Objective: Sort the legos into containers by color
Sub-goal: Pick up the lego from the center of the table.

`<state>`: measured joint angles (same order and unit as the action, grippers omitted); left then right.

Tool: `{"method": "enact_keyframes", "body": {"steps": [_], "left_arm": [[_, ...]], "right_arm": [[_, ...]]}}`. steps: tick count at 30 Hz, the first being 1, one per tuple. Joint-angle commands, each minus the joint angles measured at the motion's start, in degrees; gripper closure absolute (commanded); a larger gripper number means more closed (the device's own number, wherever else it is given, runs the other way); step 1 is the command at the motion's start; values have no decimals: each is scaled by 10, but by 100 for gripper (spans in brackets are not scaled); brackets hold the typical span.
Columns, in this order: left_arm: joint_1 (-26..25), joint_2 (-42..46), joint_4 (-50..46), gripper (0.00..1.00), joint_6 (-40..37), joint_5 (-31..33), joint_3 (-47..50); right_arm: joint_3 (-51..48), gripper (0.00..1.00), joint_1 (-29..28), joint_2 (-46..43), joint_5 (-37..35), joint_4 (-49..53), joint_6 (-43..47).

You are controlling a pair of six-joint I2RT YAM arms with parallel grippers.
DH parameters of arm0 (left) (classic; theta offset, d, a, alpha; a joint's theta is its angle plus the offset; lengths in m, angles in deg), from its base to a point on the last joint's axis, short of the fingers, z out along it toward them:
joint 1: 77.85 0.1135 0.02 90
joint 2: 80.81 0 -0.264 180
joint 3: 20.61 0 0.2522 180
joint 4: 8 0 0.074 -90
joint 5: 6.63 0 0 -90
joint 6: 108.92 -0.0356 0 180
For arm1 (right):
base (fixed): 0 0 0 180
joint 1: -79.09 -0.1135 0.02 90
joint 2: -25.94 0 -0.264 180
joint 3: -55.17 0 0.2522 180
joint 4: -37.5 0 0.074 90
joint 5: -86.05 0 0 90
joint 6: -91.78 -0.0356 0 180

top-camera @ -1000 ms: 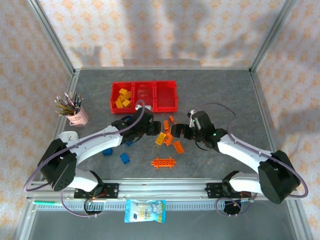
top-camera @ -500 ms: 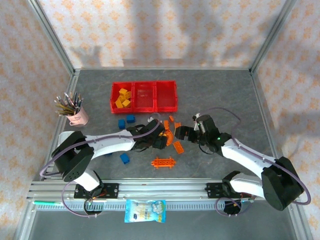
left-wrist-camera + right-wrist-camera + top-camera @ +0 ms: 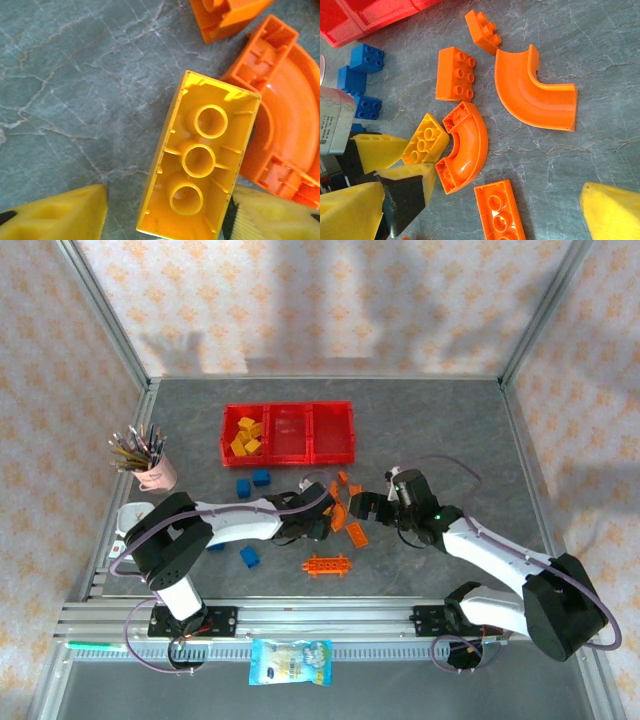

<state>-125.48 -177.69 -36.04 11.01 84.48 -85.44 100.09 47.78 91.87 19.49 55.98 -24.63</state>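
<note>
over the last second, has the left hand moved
Yes. The left hand has moved away from the red bins, toward the near edge and rightward, and now straddles a yellow brick beside a curved orange piece.

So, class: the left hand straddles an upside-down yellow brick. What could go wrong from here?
1. The yellow-orange plastic brick lies against the curved dark-orange plastic piece; closing the left hand might pinch or drag that piece too.
2. The hand sits near the brick's end, so the brick may twist or slip when lifted.
</note>
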Motion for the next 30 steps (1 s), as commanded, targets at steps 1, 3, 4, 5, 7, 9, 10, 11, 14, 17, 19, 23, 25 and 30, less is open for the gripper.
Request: {"method": "enact_keyframes", "body": {"steps": [1, 3, 4, 5, 7, 9, 10, 11, 14, 17, 19, 23, 25, 30], "left_arm": [[15, 1, 32, 38, -5, 5, -4], [16, 1, 49, 37, -16, -8, -4], [16, -1, 50, 37, -19, -8, -7], [16, -4, 48, 37, -23, -6, -11], [17, -10, 44, 37, -28, 4, -18], [19, -16, 41, 37, -30, 11, -23], [20, -19, 39, 38, -30, 12, -25], [20, -22, 38, 39, -31, 12, -25], [20, -25, 40, 42, -33, 19, -24], [23, -30, 40, 45, -33, 23, -21], [24, -32, 39, 48, -33, 22, -20], [24, -27, 46, 54, -33, 23, -13], [25, -22, 50, 58, -33, 22, -8], [27, -4, 51, 65, -29, 20, -2]], "right_arm": [[1, 0, 4, -4, 0, -13, -1], [4, 0, 4, -2, 0, -13, 2], [5, 0, 5, -1, -1, -12, 4], [7, 0, 5, 1, 0, -11, 4], [9, 0, 5, 2, -1, -9, 6], [9, 0, 5, 2, -1, -9, 7], [10, 0, 5, 2, -2, -8, 7], [9, 0, 5, 1, -2, -8, 7], [8, 0, 6, -1, -3, -8, 7], [8, 0, 6, -2, -4, -8, 8], [10, 0, 6, -3, -4, -7, 9], [10, 0, 7, -4, -6, -8, 10], [14, 0, 7, -4, -7, -3, 10], [19, 0, 7, -12, -12, 4, 14]]}}
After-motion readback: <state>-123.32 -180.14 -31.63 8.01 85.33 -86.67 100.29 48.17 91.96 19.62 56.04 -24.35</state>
